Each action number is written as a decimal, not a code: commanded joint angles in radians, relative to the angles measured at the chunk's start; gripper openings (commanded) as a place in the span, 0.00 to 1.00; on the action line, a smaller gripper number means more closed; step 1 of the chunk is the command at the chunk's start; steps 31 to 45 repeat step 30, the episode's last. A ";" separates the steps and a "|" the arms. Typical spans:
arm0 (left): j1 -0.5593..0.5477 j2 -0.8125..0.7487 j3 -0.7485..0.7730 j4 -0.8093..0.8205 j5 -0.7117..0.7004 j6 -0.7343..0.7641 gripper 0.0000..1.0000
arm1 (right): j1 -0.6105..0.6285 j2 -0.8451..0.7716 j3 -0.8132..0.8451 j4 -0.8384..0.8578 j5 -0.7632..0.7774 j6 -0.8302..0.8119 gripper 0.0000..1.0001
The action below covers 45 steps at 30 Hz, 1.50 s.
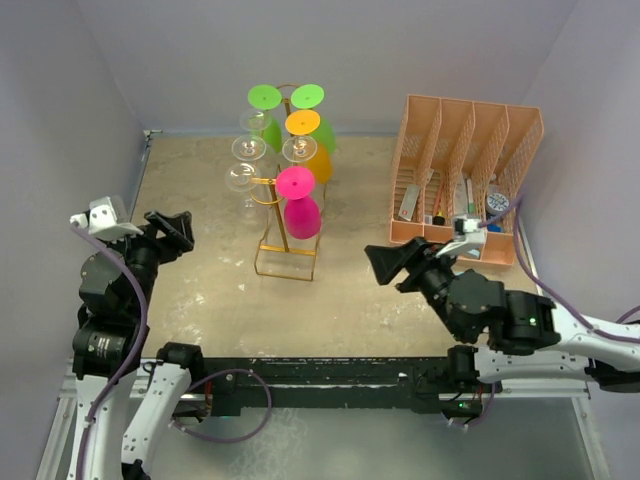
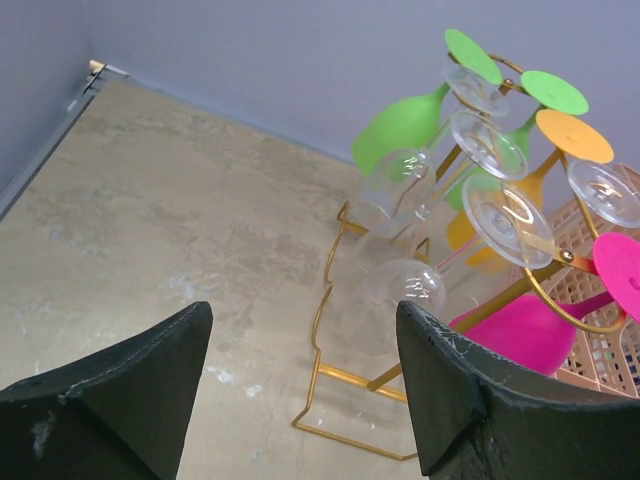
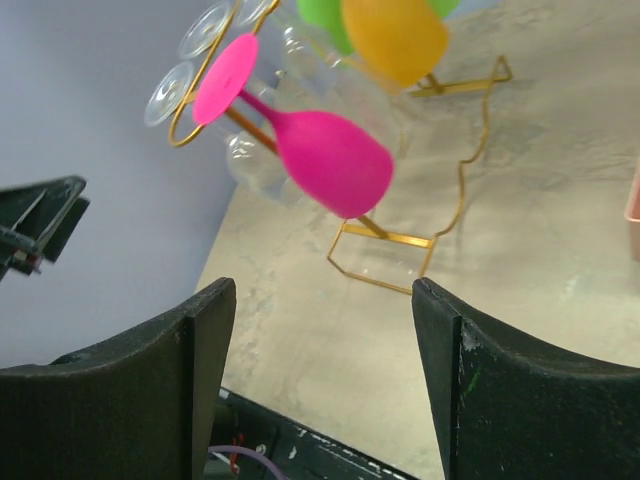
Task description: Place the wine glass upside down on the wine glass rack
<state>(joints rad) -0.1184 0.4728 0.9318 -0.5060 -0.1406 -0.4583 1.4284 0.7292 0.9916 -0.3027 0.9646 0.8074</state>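
Okay, the left gripper [image 1: 175, 232] sits at the left edge of the beige mottled tabletop [image 1: 210, 300], black jaws spread wide, nothing between them, nothing held. To its right, well apart, the tall gold wire wine glass rack [image 1: 283, 240] stands on its rectangular wire base, toward the back wall near centre. Three clear glass wine glasses [image 1: 248, 148] hang bowl-down on the rack's left hooks. Two green plastic wine glasses [image 1: 265, 98] hang at the rear top, with an orange plastic wine glass [image 1: 305, 125] just in front of them on the right side. A hot-pink plastic wine glass [image 1: 301, 215] hangs upside down on the front right hook, round foot up, bowl down, nearest the arms. Right of the rack, the right gripper [image 1: 378, 265] hovers over the table, jaws wide apart, empty, pointing toward the rack. Behind it at far right, a peach plastic mesh organizer [image 1: 470, 125] with upright dividers holds small items too small to identify.
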 commanded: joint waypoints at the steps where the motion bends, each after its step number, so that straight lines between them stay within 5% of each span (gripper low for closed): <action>1: -0.001 -0.015 0.073 -0.116 -0.064 -0.051 0.72 | -0.002 -0.074 0.102 -0.269 0.164 0.135 0.74; 17: -0.001 -0.077 0.294 -0.214 -0.231 -0.045 0.73 | -0.002 -0.238 0.142 -0.301 0.179 0.041 0.77; 45: -0.001 -0.070 0.317 -0.224 -0.220 -0.023 0.73 | -0.002 -0.224 0.138 -0.261 0.189 0.038 0.77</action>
